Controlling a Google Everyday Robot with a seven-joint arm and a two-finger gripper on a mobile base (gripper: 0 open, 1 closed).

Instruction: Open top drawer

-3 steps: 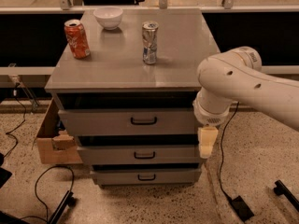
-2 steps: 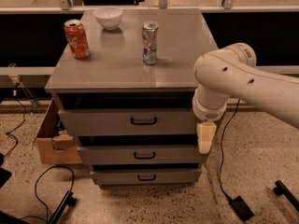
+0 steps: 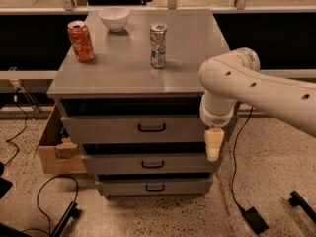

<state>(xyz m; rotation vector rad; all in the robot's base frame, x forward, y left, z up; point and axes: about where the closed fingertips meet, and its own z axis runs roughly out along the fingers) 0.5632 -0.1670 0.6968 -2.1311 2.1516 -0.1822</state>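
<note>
The top drawer [image 3: 113, 129] is the widest of three grey metal drawers in a grey cabinet, with a small black loop handle [image 3: 151, 128] at its middle. Its front stands slightly forward, with a dark gap above it. My gripper [image 3: 213, 144] hangs from the white arm [image 3: 256, 90] at the drawer's right end, right of the handle, its pale fingers [image 3: 213, 149] pointing down.
Two narrower drawers [image 3: 148, 164] [image 3: 154, 186] sit below. On the cabinet top [image 3: 123, 68] stand a red can [image 3: 81, 41], a silver can [image 3: 158, 45] and a white bowl [image 3: 114, 19]. A cardboard box [image 3: 54, 147] sits left on the floor; cables and a black adapter [image 3: 255, 219] lie around.
The arm and gripper have shifted slightly left, closer to the drawer's right end. The drawers and the cans have not moved.
</note>
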